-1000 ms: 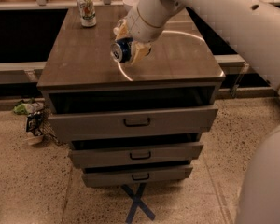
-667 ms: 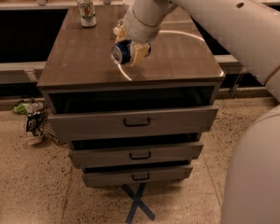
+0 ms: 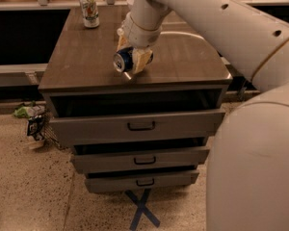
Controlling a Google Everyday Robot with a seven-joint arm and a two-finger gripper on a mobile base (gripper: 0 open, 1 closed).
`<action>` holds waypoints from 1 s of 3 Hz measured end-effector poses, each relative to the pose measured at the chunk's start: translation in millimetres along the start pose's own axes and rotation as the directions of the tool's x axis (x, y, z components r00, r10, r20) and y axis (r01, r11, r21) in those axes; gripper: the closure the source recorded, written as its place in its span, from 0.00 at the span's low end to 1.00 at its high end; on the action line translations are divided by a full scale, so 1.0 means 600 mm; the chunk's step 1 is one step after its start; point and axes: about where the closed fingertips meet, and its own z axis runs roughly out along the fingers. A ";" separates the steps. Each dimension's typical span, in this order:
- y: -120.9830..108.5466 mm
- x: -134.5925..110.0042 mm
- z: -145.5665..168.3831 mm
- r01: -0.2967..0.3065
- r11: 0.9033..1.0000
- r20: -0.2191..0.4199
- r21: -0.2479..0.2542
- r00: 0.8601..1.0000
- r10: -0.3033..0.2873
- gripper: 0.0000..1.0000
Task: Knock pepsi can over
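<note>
Gripper [image 3: 133, 62] opening around the dark blue aluminium pepsi can [image 3: 121, 60], which is tipped sideways over the front-centre of the brown wooden drawer cabinet [image 3: 77, 66], so knock-over looks nearly done; next move likely back off clear.

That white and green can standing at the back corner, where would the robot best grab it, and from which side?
Probably its round side wall, mid-height, coming level from the front-right: the white and green can stands upright by the back left corner of the cabinet top, and its straight sides suit a pinch. The tool is at the pepsi can, nearer the front edge.
</note>
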 end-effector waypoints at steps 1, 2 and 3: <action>0.002 0.004 0.008 0.001 1.000 -0.002 -0.024 1.000 -0.001 0.00; 0.002 0.007 0.010 -0.011 0.999 0.003 -0.033 1.000 0.011 0.00; 0.003 0.011 0.010 -0.029 0.999 0.010 -0.034 1.000 0.029 0.00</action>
